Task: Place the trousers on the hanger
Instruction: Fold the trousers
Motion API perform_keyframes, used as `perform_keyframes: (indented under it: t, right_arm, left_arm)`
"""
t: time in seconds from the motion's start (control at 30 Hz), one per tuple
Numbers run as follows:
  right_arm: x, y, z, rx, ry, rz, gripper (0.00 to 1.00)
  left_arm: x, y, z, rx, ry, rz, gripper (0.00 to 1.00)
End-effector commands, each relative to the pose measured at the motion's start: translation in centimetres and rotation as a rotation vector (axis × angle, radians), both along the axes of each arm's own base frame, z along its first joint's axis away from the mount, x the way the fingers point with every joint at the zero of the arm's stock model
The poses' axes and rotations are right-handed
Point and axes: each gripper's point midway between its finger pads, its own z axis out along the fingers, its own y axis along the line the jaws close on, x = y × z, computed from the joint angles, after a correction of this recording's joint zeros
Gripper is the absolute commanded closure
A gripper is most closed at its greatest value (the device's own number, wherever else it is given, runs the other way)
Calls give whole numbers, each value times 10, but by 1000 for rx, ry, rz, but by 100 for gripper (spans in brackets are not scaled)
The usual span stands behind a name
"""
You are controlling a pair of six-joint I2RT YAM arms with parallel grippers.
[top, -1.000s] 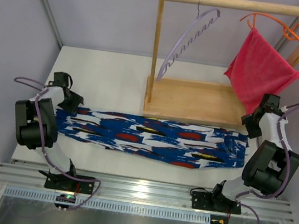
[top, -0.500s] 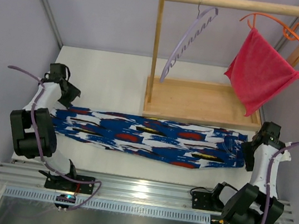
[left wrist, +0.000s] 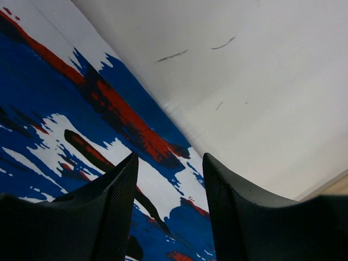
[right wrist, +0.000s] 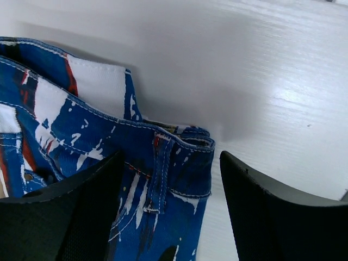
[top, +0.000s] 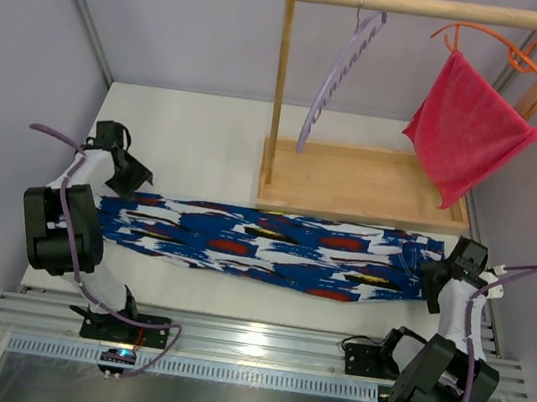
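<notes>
Trousers [top: 261, 251] lie flat just in front of wooden rack [top: 351, 188]; hanger [top: 336, 75] hangs bare on its rail. Left gripper [top: 135, 181] and right gripper [top: 437, 272] both spread, empty, over trouser ends. Nothing hung yet

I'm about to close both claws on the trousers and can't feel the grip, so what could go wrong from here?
1. The right claw hangs open over the trousers' bunched waistband corner; it may pinch only one layer.
2. The left claw sits at the fabric's edge beside bare table; a shallow grip could slip when lifting.
3. The lavender hanger hangs freely by its hook, edge-on; draping could swing or unhook it.
</notes>
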Motion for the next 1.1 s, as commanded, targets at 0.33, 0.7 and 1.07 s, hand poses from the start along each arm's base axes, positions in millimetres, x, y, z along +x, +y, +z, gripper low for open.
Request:
perform_keyframes:
  t: [0.33,0.7,1.07]
  right_arm:
    - [-12,-38,29,-203,124,23,96]
    - [-65,-10,0,105,420,-165,97]
    - [-36,-40,56,-64,264,-37,65]
  left_arm:
    - [-20,19,-40,87,165,51,49]
    - [-31,34,-68,110,290,101,49]
    - [-5,32,-24,97,140,59,49]
